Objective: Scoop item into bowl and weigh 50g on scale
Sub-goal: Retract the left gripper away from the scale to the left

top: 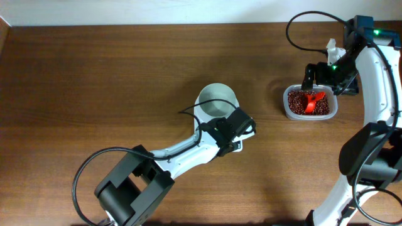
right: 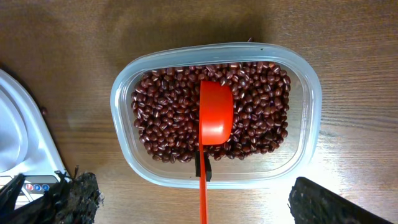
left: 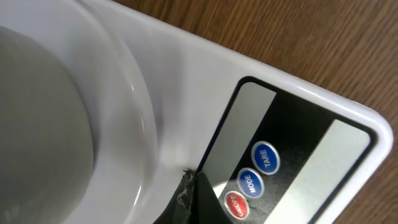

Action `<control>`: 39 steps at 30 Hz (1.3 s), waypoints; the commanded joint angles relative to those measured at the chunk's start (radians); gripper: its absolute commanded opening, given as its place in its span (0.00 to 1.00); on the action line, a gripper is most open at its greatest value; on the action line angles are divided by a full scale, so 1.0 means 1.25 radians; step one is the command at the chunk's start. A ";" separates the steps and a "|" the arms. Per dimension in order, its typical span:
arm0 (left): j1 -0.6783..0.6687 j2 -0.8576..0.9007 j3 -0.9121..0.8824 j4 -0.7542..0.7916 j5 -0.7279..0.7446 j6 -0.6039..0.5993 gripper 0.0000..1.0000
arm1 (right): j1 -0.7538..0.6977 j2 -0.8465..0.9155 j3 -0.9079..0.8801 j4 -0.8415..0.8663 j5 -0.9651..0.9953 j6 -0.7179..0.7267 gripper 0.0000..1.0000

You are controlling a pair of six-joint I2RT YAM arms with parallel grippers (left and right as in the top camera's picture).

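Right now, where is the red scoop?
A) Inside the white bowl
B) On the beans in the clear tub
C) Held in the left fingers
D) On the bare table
B: the red scoop lies on top of the beans inside the clear tub, with its handle crossing the tub's rim.

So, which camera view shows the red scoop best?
The right wrist view: the red scoop lies on the beans in the clear tub, its cup and handle both plain to see. The overhead view shows the scoop only as a small red shape. The left wrist view does not show it.
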 commanded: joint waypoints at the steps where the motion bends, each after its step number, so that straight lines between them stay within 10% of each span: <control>1: 0.011 -0.076 -0.031 -0.019 0.191 -0.034 0.00 | 0.003 -0.006 0.009 0.000 0.007 0.006 0.99; 7: 0.048 -0.330 -0.031 -0.020 0.237 -0.213 0.00 | 0.003 -0.006 0.009 0.000 0.007 0.006 0.99; 12: 0.334 -0.349 -0.031 -0.040 0.238 -0.535 0.00 | 0.003 -0.006 0.009 0.000 0.007 0.006 0.99; 22: 0.677 -0.319 -0.031 0.073 0.198 -0.548 0.00 | 0.003 -0.006 0.009 0.000 0.007 0.006 0.99; 34: 0.676 -0.253 0.062 -0.393 0.201 -0.480 0.10 | 0.003 -0.006 0.009 0.000 0.007 0.006 0.99; 36: 0.676 -0.253 0.089 -0.418 0.201 -0.475 0.33 | 0.003 -0.006 0.009 0.000 0.007 0.006 0.99; 37: 0.676 -0.253 0.089 -0.418 0.201 -0.475 0.76 | 0.003 -0.006 0.009 0.000 0.007 0.006 0.99; 38: 0.676 -0.253 0.089 -0.418 0.201 -0.475 0.99 | 0.003 -0.006 0.009 0.000 0.007 0.006 0.99; 39: 0.676 -0.253 0.089 -0.418 0.201 -0.475 0.99 | 0.003 -0.006 0.009 0.000 0.007 0.006 0.99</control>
